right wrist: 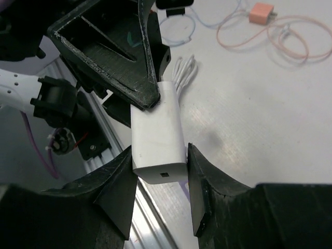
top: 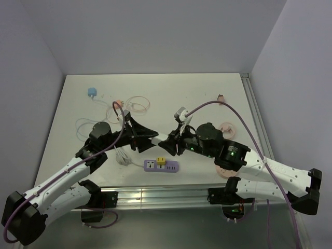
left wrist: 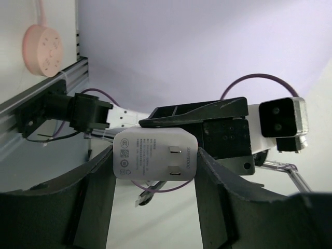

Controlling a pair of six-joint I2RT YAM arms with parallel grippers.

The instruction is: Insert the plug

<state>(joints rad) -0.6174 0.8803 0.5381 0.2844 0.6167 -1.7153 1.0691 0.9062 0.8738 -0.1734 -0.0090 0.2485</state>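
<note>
The white plug adapter [left wrist: 151,153] is held above the desk [top: 207,93] at the centre of the overhead view, where the two arms meet. The left end effector [left wrist: 155,162] pinches it: in the left wrist view the adapter fills the middle of the frame, its two flat prongs facing the camera and a dark finger pressed against each short side. The right end effector [right wrist: 160,151] also clamps it. In the right wrist view the adapter's socket end sits at lower centre, squeezed between both fingers, and a left finger covers its far corner above. Just below the meeting point in the overhead view, a purple power strip [top: 171,166] lies flat on the desk near its front edge, with a yellow plug [top: 161,160] seated in it.
</note>
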